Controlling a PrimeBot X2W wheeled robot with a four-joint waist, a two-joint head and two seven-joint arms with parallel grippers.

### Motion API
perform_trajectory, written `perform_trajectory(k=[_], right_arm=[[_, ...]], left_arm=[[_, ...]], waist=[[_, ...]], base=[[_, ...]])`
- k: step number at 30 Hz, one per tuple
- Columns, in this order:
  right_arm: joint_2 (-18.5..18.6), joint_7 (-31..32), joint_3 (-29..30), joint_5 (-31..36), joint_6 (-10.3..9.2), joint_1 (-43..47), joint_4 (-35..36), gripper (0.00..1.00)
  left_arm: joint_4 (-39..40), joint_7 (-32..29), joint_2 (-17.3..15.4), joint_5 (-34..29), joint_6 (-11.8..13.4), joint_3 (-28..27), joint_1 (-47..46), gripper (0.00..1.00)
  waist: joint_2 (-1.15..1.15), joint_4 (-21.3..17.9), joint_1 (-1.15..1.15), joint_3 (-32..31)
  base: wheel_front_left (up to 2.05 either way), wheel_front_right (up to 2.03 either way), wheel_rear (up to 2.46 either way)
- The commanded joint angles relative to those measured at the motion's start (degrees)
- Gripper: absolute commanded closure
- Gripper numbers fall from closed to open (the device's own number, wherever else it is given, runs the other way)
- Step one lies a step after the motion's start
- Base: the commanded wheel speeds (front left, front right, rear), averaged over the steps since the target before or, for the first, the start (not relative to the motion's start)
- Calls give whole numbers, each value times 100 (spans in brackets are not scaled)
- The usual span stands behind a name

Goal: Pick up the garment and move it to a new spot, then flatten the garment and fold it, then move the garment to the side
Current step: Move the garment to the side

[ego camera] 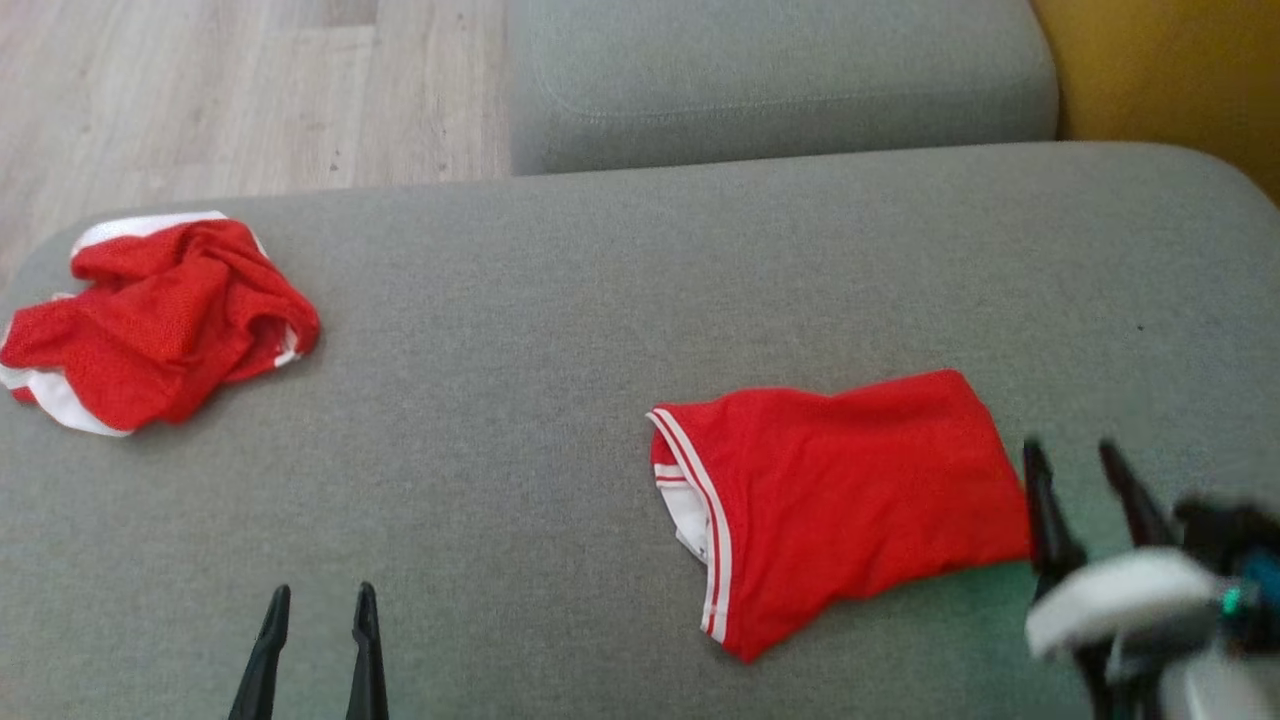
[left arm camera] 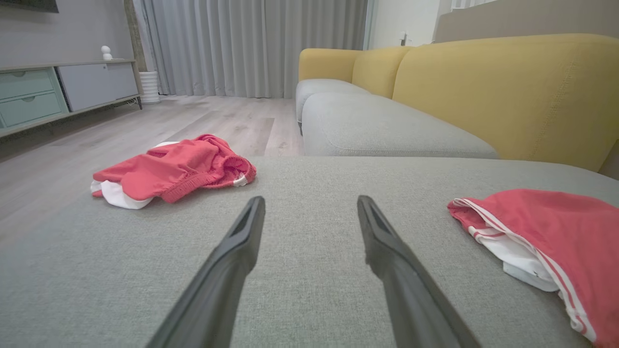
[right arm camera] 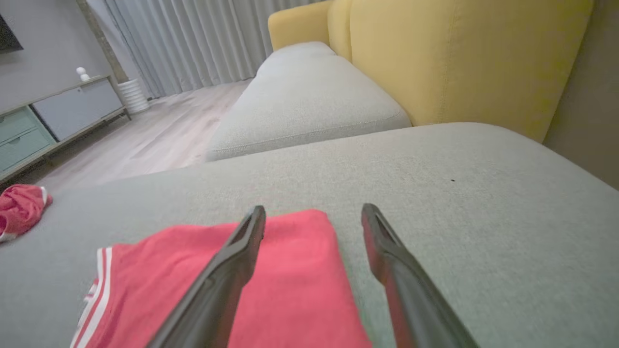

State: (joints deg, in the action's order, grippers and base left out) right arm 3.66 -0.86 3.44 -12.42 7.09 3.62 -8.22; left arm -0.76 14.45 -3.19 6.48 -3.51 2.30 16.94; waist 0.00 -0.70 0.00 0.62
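My right gripper (ego camera: 1068, 452) stands open and empty, fingers just at the right end of the folded red garment (ego camera: 850, 490). The garment lies to the gripper's left, long axis across the cushion (ego camera: 600, 300). My left gripper (ego camera: 322, 592), also open, is well apart from it. I judge there's bare cushion beyond for moving aside. A crumpled red garment (ego camera: 160, 320) sits near the left edge.
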Motion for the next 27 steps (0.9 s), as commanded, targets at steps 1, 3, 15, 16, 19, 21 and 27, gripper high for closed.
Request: perform_trajectory(k=[1, 3, 15, 16, 19, 21, 27], right_arm=[[182, 323, -64, -42, 40, -531, 155, 0], [253, 1079, -1, -243, 40, -824, -47, 0], [502, 3139, 89, -701, 40, -2058, -1927, 0], [500, 3177, 87, -752, 40, -2142, -2062, 0], [523, 3289, 71, -948, 40, -2351, -2429, 0], [531, 3433, 45, -1180, 40, -2452, -2637, 0], [636, 3744, -180, -1854, 40, -2577, -2862, 100]], left_arm=[[154, 55, 31, 28, 29, -119, -183, 0], [136, 55, 31, 41, 25, -89, -256, 0], [113, 55, 31, -29, 0, 56, -519, 0], [114, 55, 31, -42, -4, 52, -531, 0], [118, 55, 31, -93, -23, 46, -559, 0], [119, 55, 31, -121, -30, 24, -582, 0], [140, 55, 31, -125, -41, -24, -588, 0]], waist=[[0, 0, 0, 74], [0, 16, 0, 145], [0, 244, 0, 521], [0, 259, 0, 538], [0, 316, 0, 571], [0, 346, 0, 584], [0, 368, 0, 633]], base=[[0, 0, 0], [0, 0, 0], [0, 0, 0], [0, 0, 0], [0, 0, 0], [0, 0, 0], [0, 0, 0]])
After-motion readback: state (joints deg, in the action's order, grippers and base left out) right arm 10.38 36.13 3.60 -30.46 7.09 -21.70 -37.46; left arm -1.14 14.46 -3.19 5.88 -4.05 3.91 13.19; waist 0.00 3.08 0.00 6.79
